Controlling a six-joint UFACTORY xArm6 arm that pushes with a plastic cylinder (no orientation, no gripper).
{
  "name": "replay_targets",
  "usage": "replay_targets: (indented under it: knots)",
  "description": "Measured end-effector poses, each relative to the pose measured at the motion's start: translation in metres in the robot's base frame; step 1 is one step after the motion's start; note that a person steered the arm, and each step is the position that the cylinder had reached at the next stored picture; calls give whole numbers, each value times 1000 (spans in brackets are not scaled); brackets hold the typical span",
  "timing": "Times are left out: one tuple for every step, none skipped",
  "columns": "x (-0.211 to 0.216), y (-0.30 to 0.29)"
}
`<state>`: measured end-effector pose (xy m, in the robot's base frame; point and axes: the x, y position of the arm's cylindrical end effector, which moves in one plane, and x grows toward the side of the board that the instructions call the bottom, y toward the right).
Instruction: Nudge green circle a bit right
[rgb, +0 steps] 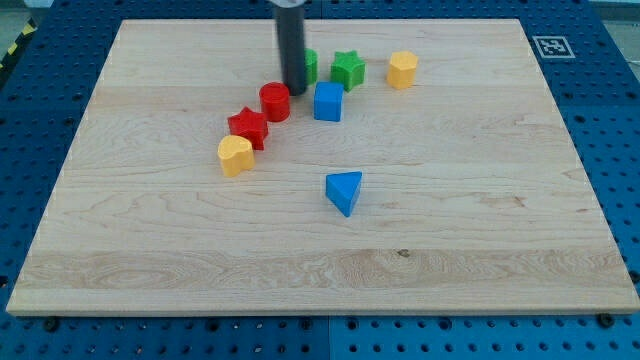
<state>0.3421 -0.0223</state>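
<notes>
- We take the blue cube (327, 101) as our landmark; it sits in the upper middle of the wooden board (480, 200).
- Our rod comes down from the view's top, and my tip (295, 92) rests on the board just to the view's left of the blue cube.
- We carry no jaws at all: the arm ends in this bare rod, and it holds nothing.
- The green circle (310, 65) stands up and to the left of the blue cube, mostly hidden behind the rod, so only its right edge shows. Whether the tip touches it we cannot tell.
- The green star (348, 69) lies just above and slightly right of the blue cube, close beside the green circle.
- The yellow hexagon-like block (402, 69) sits further to the upper right of the blue cube.
- The red cylinder (275, 101) stands to the left of the blue cube, just past the tip.
- The red star (248, 127) lies lower left of the blue cube, beyond the red cylinder.
- The yellow heart-shaped block (235, 155) sits furthest down that leftward line, touching or nearly touching the red star.
- The blue triangular block (344, 191) lies well below the blue cube, apart from everything else.
</notes>
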Motion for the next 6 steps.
replay_targets:
  knots:
    - [12, -2]
    - [23, -33]
    - [23, -46]
    - [-9, -37]
    - [-63, -35]
    - [-96, 18]
